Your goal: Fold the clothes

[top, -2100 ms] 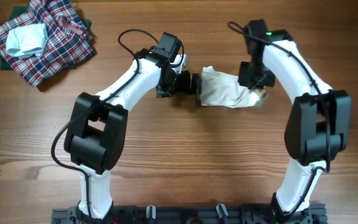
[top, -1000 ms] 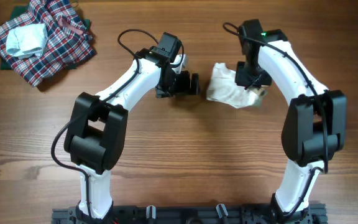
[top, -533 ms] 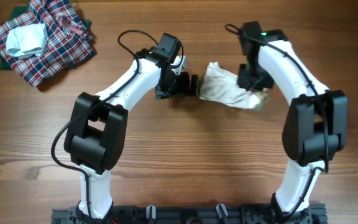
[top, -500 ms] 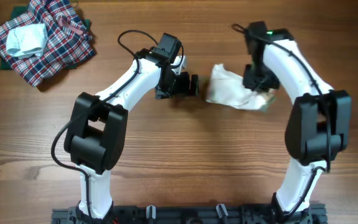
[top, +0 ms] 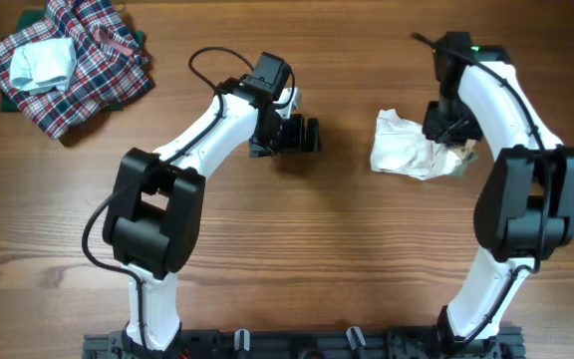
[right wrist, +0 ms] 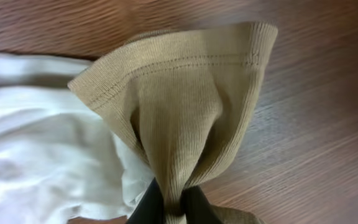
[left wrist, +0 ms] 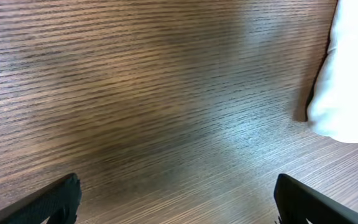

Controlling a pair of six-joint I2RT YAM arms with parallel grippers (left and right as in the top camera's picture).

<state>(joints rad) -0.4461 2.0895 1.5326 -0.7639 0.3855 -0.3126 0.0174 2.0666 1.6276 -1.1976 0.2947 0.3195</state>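
- The small soft white garment with tan ribbed trim (top: 407, 155) is seen crumpled on the brown wooden counter (top: 297, 259), right of centre.
- Its tan edge is pinched by the right pincer (right wrist: 174, 208), whose jaws are clamped together on the fabric.
- The left pincer (top: 312, 135) is spread wide, nothing gripped, apart from the garment.

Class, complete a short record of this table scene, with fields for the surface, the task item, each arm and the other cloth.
surface: wooden table
task item: white garment, crumpled, lying by the right arm
left arm: left gripper open, empty, apart from the garment
right arm: right gripper shut on the garment's tan edge
elsewhere: plaid heap at the far left, pale folded piece on it
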